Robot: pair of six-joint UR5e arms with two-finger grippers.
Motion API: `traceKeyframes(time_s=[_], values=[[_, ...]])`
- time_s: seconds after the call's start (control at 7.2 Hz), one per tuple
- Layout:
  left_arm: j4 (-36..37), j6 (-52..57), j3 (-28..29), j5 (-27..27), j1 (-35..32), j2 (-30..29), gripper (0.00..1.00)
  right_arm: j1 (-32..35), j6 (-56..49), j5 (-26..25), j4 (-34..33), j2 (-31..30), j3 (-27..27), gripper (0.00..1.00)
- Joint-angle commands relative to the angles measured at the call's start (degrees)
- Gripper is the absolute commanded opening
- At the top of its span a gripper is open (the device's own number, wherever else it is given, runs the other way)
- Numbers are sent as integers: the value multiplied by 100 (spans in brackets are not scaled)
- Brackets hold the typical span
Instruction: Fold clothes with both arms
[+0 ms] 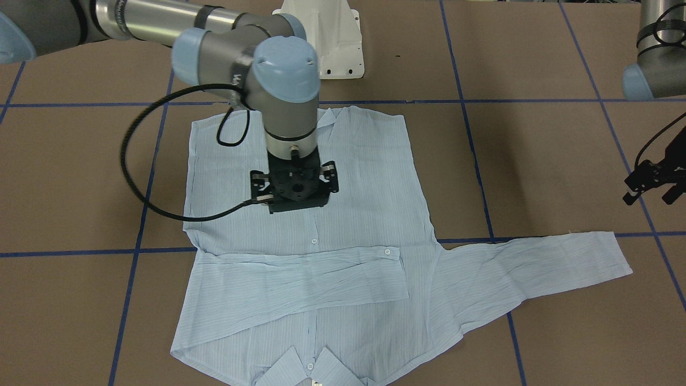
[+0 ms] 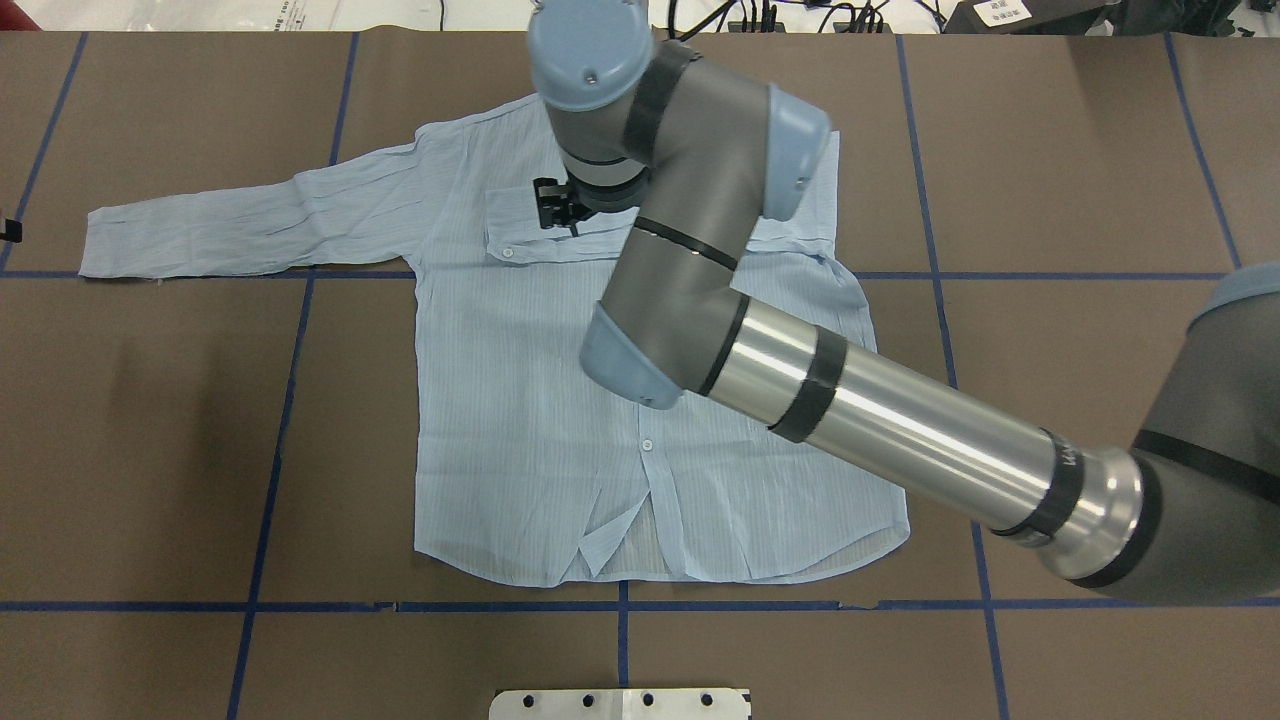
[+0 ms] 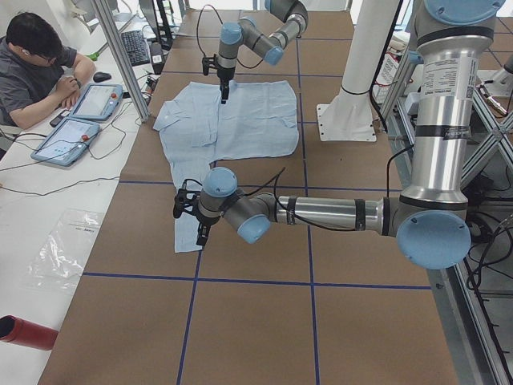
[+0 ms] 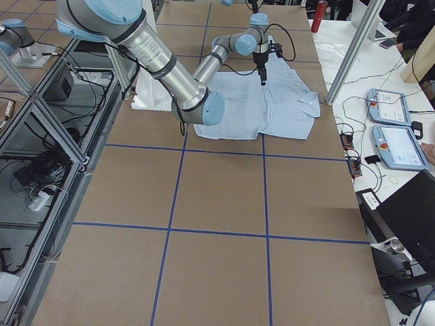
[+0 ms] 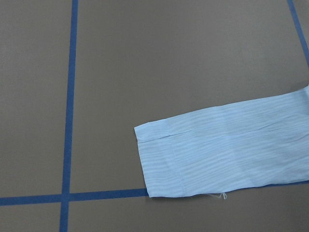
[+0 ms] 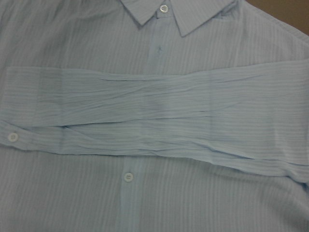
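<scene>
The light-blue striped shirt (image 1: 348,214) (image 2: 520,400) lies flat and front-up on the brown table. One sleeve (image 1: 300,279) (image 6: 145,111) is folded across the chest. The other sleeve (image 1: 536,262) (image 2: 250,215) stretches out to the side, and its cuff (image 5: 164,164) shows in the left wrist view. My right gripper (image 1: 295,185) (image 2: 558,205) points down over the chest, above the folded sleeve; its fingers are open. My left gripper (image 1: 649,195) (image 3: 192,220) hangs open above the table near the outstretched cuff, holding nothing.
The white pedestal base (image 1: 332,37) stands at the robot's side of the table. Blue tape lines (image 2: 300,400) grid the brown surface. A person (image 3: 40,64) sits at a side desk with two tablets (image 3: 80,120). A red cylinder (image 3: 24,330) lies on that desk.
</scene>
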Motion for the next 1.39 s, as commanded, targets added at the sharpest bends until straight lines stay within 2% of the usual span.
traceKeyframes(time_s=[0.0,0.28,0.69,1.25], values=[[-540,-792,585,726,485,-254,96,433,-349,445,-51,-1024,923,99],[-1218,-884,1622,869,575,-720,91,487,-510,463,-42,-1159,971,99],[-1221,-893,1688,957,592,-748,74,478,-501,507,11,-1159,971,99],[-1213,-893,1653,966,821,-678,72,461,-510,489,19,-1186,935,99]])
